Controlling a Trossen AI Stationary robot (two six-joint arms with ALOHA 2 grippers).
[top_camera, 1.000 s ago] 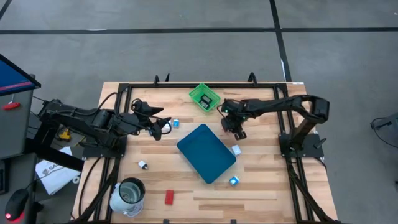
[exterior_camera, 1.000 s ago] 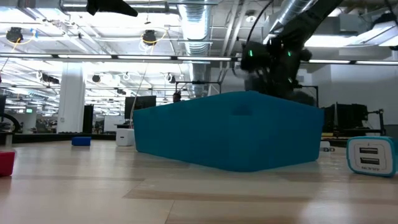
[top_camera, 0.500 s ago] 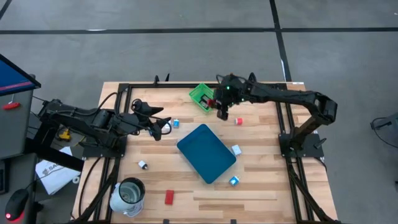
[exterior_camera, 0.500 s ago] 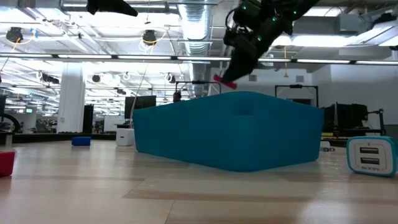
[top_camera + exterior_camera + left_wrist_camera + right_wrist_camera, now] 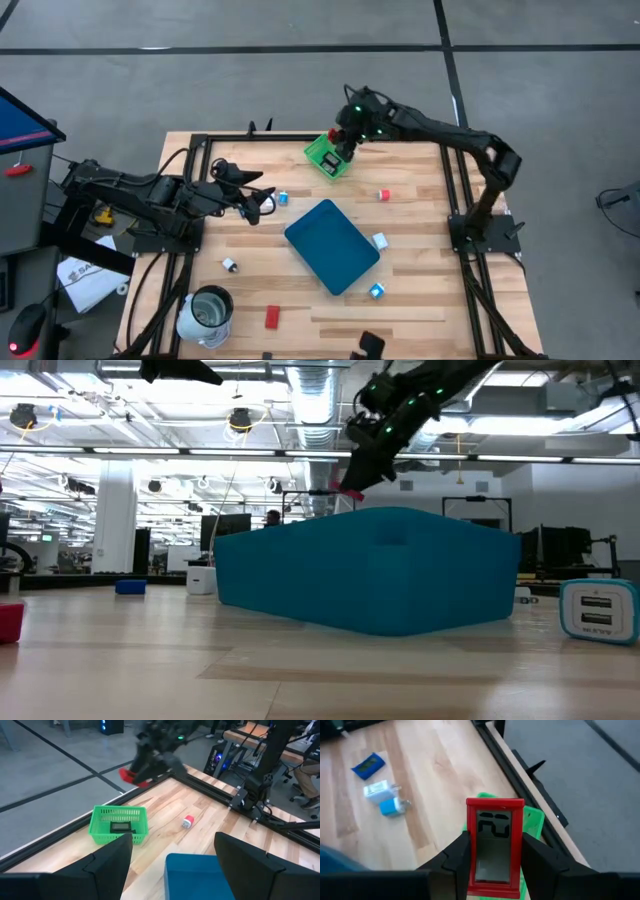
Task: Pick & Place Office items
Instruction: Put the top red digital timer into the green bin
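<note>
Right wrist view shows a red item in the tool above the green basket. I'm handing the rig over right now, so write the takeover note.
Right tool: shut on a red-framed rectangle, raised over the green mesh basket at the table's far edge.
Left tool: open, empty, waiting on the left side, aimed at the basket.
Done: two black rectangles lie in the basket.
Left: drop the red-framed rectangle. On the table remain a small red-and-white piece, white-and-blue blocks around the teal bin, and a red rectangle near the front edge.
</note>
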